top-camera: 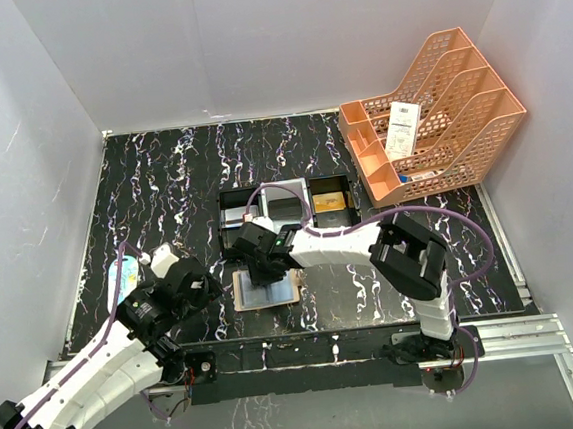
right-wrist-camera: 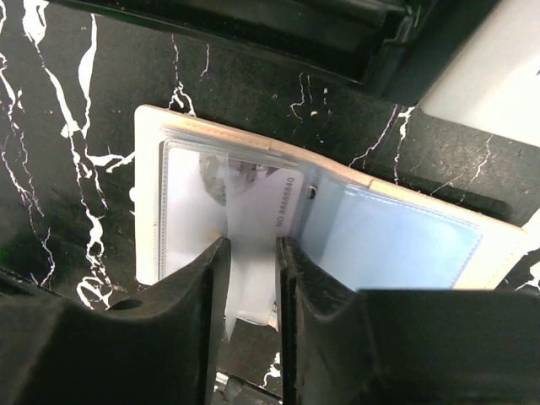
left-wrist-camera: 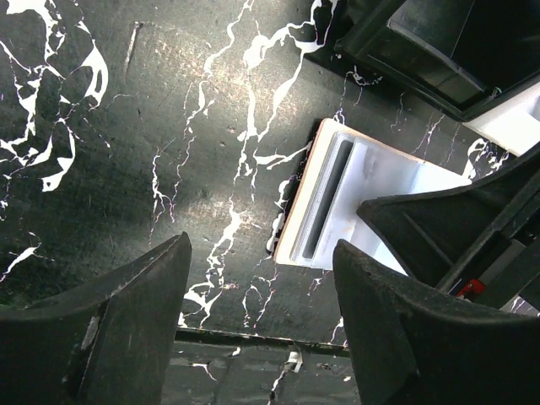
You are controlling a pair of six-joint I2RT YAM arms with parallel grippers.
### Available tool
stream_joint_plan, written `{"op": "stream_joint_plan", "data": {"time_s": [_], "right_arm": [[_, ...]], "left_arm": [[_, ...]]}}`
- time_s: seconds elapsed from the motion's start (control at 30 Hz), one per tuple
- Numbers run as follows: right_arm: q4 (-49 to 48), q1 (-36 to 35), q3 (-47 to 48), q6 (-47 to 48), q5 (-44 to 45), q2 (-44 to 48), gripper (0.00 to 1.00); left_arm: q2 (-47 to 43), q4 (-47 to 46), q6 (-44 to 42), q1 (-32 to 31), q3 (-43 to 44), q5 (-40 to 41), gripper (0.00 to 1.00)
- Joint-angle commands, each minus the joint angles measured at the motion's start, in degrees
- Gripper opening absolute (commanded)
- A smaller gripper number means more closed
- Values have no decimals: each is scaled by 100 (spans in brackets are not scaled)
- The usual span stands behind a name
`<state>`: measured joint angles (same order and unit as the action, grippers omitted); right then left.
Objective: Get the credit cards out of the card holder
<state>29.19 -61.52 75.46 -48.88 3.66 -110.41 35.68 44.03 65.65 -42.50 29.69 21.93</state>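
One card [right-wrist-camera: 263, 211], under the closing right tool [right-wrist-camera: 251, 249], shows only wrist-side.

Jaws close over a silvery card [right-wrist-camera: 251, 245] in the open card holder [right-wrist-camera: 148, 194].

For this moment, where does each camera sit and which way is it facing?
Top external: above and behind the bases, looking down on table, card holder, tray and orange rack; both arms show.
Left wrist: on the left arm, facing down at table; its open left end effector shows.
Right wrist: on the right arm, over the open holder; right end effector is closing over a pale card.
Shared: all three see the card holder.
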Motion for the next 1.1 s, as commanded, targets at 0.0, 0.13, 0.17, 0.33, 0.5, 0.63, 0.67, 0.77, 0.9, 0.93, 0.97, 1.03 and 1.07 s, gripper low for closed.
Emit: {"op": "stream_joint_plan", "data": {"time_s": [0.0, 0.13, 0.17, 0.33, 0.5, 0.63, 0.67, 0.77, 0.9, 0.93, 0.97, 1.03, 1.07], "right_arm": [[388, -77, 445, 164, 464, -97, 21], [449, -89, 447, 117, 597, -18, 9], [435, -89, 427, 109, 600, 31, 7], [185, -67, 202, 89, 517, 293, 0], [-223, 27, -146, 37, 196, 566, 0], [-492, 102, -400, -129, 38, 811, 0], [-548, 121, -447, -137, 17, 852, 0], [-614, 156, -535, -167, -67, 919, 0], [-676, 175, -591, -135, -128, 955, 0], [-721, 171, -589, -86, -224, 942, 5], [-737, 179, -563, -38, -308, 910, 9], [-724, 176, -481, -28, -427, 826, 20], [-750, 176, -441, -26, -521, 772, 24]], "left_arm": [[-53, 168, 29, 14, 133, 188, 67], [1, 96, -7, 14, 133, 131, 67], [28, 79, -15, 14, 140, 115, 67], [174, -204, -210, 14, 129, -91, 68], [305, -609, -433, 14, 92, -402, 68], [342, -859, -526, 14, 9, -575, 68], [350, -917, -556, 14, -11, -620, 68], [383, -1079, -590, 14, -66, -749, 68], [454, -1181, -589, 14, -115, -836, 68], [469, -1168, -570, 12, -107, -830, 68], [472, -1136, -546, 13, -97, -806, 68], [452, -1046, -481, 14, -70, -710, 68], [423, -975, -439, 14, -58, -658, 68]]}}
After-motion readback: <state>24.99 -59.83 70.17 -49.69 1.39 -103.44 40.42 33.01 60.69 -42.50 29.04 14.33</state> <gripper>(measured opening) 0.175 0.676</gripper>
